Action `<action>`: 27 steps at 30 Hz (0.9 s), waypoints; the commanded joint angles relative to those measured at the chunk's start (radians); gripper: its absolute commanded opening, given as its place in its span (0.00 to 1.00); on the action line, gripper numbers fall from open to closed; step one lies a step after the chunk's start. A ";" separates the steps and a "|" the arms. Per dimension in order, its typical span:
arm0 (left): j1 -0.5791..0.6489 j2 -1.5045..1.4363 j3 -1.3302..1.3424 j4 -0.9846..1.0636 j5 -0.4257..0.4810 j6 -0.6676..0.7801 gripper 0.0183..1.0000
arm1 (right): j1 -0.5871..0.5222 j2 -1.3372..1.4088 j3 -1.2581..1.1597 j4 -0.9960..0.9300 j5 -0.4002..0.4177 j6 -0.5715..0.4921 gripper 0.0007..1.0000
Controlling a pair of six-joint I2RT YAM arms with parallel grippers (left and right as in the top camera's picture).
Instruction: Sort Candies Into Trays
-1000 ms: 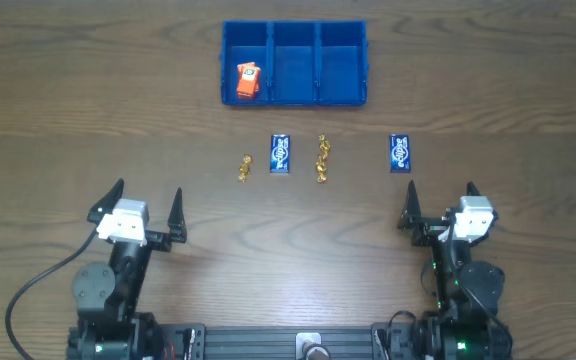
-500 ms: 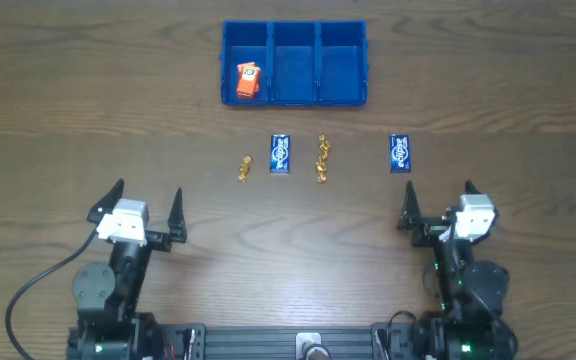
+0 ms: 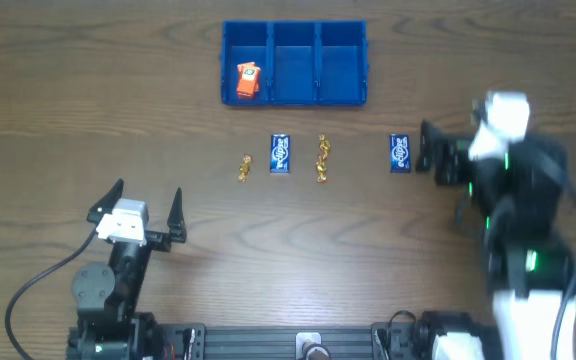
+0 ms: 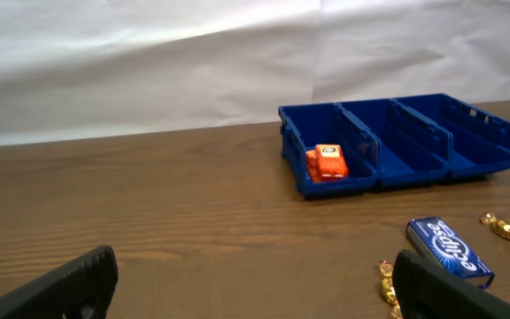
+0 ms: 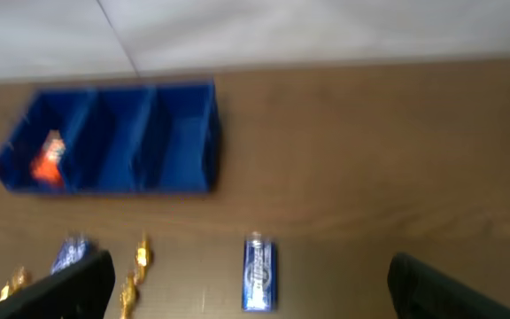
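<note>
On brown wood table (image 3: 68, 100): blue tray (image 3: 294, 100); behind, white backdrop (image 4: 149, 62).

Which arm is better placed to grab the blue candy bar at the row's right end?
Right. The right gripper, open, hangs near the blue candy bar; the left gripper sits back near its base.

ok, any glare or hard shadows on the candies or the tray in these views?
Top view: even light, no hard shadows at the blue three-compartment plastic tray or the gold-wrapped candies. Left wrist view: soft shadow under the tray, faint sheen on the blue-wrapped candy bar. Right wrist view: no glare spot on the brown wooden table.
</note>
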 commanded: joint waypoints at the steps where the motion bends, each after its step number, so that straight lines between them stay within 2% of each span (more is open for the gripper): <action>1: 0.004 -0.006 -0.013 -0.049 0.024 -0.004 1.00 | 0.007 0.349 0.222 -0.134 0.002 -0.058 1.00; 6: 0.004 -0.006 -0.013 -0.050 0.024 -0.004 1.00 | 0.029 0.632 0.304 -0.186 0.002 -0.058 1.00; 11: 0.004 -0.006 -0.013 -0.050 0.024 -0.004 1.00 | 0.075 0.761 0.304 -0.193 0.003 -0.055 1.00; 15: 0.004 -0.006 -0.013 -0.050 0.024 -0.004 1.00 | 0.108 0.865 0.304 -0.197 0.027 -0.005 1.00; 21: 0.004 -0.006 -0.013 -0.050 0.024 -0.004 1.00 | 0.118 0.950 0.304 -0.198 0.045 0.048 1.00; 27: 0.004 -0.006 -0.013 -0.050 0.024 -0.004 1.00 | 0.118 0.972 0.304 -0.216 0.087 0.050 1.00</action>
